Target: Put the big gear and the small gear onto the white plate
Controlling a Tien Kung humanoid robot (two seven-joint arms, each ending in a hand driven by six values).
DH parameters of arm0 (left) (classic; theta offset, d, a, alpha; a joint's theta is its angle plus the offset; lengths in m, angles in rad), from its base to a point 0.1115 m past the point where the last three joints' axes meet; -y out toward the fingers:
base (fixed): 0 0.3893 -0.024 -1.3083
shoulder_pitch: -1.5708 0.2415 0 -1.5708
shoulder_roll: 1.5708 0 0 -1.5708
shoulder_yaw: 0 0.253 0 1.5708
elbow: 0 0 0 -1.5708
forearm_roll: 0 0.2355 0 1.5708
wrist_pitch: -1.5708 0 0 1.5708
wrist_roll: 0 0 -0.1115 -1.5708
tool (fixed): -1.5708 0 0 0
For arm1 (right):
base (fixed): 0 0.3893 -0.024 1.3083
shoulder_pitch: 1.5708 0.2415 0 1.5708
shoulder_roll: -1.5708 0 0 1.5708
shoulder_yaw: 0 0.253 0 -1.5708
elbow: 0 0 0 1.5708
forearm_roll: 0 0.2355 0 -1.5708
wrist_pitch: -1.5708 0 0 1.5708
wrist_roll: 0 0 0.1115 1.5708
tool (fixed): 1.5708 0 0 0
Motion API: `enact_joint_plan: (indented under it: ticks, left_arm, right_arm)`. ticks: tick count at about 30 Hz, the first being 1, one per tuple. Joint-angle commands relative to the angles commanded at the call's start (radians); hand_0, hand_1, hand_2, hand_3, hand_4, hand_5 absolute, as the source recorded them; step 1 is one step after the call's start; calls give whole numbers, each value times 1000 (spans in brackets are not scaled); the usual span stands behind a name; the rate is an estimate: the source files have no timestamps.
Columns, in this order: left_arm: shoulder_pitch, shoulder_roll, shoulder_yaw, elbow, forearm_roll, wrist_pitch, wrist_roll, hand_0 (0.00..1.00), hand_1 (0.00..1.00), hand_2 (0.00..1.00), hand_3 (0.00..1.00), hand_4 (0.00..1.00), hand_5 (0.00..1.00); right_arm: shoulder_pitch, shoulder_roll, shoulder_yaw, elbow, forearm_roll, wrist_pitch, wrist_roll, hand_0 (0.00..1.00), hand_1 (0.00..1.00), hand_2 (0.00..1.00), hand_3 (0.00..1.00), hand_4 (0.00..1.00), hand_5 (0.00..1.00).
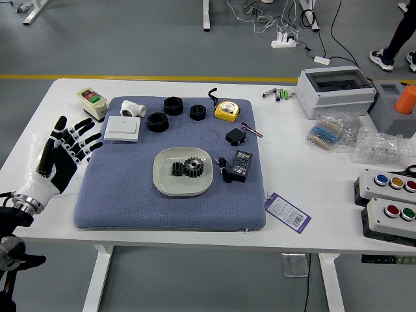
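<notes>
My left hand (73, 144) is at the table's left side in the head view, left of the blue mat, fingers spread and holding nothing. Both gears lie on the white plate (182, 188), which rests on the mat. The big gear (194, 167) is right of the plate's middle; the small gear (177, 169) sits directly to its left, so close that I cannot tell if they touch. My right hand does not show.
Around the plate on the blue mat (149, 211) are black rings (158, 121), a white pipe fitting (133, 109), a white box (122, 129), a tape measure (227, 111) and a black adapter (241, 166). Button boxes (390, 218) stand right. A person's legs (398, 39) show beyond the table.
</notes>
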Motion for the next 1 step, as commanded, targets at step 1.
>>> enact_joint_plan:
  ticks: [1]
  left_arm:
    - [0, 1, -1, 0, 1, 0, 0, 806, 821, 949, 822, 998, 876]
  right_arm:
    - [0, 0, 0, 0, 0, 0, 0, 687, 703, 754, 568, 787, 645]
